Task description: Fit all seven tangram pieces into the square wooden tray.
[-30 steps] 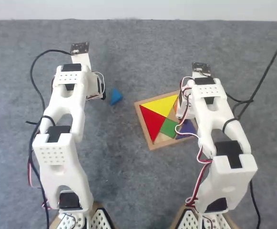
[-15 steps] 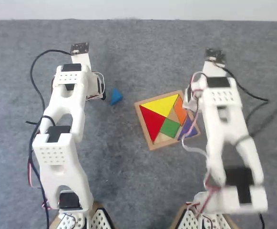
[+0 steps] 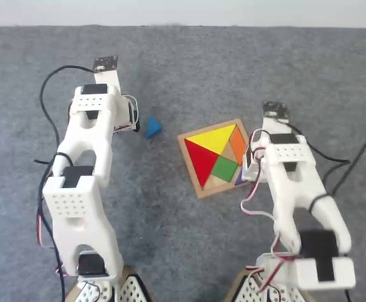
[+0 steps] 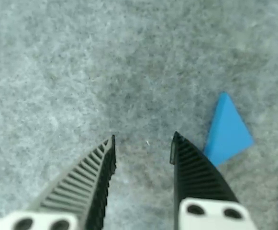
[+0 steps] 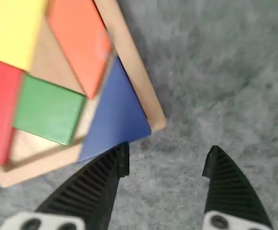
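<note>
The square wooden tray (image 3: 198, 184) (image 5: 136, 79) lies tilted on the grey carpet, holding yellow (image 3: 215, 138), red (image 3: 199, 160), green (image 3: 224, 168) (image 5: 48, 109) and orange (image 3: 237, 144) (image 5: 79, 40) pieces. A dark blue triangle (image 5: 116, 117) rests partly over the tray's rim at its near right corner. My right gripper (image 5: 168, 155) hangs open just off that corner, holding nothing. A light blue triangle (image 3: 152, 128) (image 4: 227, 132) lies loose on the carpet left of the tray. My left gripper (image 4: 142, 142) is open beside it, one finger close to the triangle.
Grey carpet (image 3: 189, 69) covers the whole table, with open room behind and in front of the tray. Black cables (image 3: 47, 94) trail from both arms. Bare wood (image 5: 48, 64) shows inside the tray between the pieces.
The right arm swung back off the tray's right side toward the near edge, leaving the dark blue triangle on the tray's rim. The left arm and light blue triangle stayed still.
</note>
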